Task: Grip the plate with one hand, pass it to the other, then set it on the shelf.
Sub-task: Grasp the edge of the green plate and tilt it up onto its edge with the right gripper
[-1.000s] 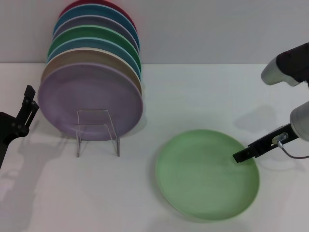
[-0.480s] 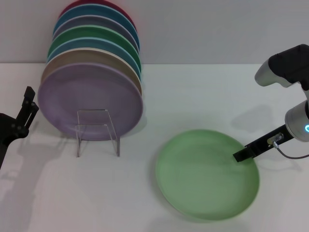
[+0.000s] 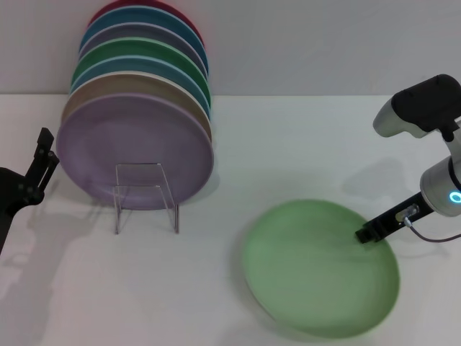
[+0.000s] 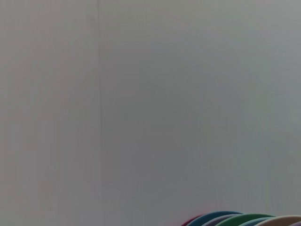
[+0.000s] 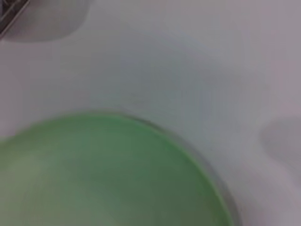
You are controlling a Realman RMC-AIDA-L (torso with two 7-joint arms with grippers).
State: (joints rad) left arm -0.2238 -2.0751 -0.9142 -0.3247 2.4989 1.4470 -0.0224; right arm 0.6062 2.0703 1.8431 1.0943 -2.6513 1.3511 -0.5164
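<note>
So my right gripper [image 3: 369, 234] is down at the right-hand rim of the plate [image 3: 317, 270], the light mint-green one lying on the white table [image 3: 288, 144] over on my right side. The dark fingers reach in over the edge of it, but honestly I can't tell whether they're clamped on the rim or not. From my right wrist cam the plate [image 5: 103, 174] fills the lower left of the frame, just its curved edge against the table.

The shelf [image 3: 144, 194], that little metal wire rack, stands well off to the left of the plate. It already carries a row of upright plates [image 3: 137, 108], a lavender one at the front, then tan, blue, dark green and more behind, with a red one at the very back near the wall [image 4: 150, 94].

My left gripper [image 3: 39, 162] is parked at the left edge, just beside the lavender plate, not touching anything, and its fingers appear closed together.
</note>
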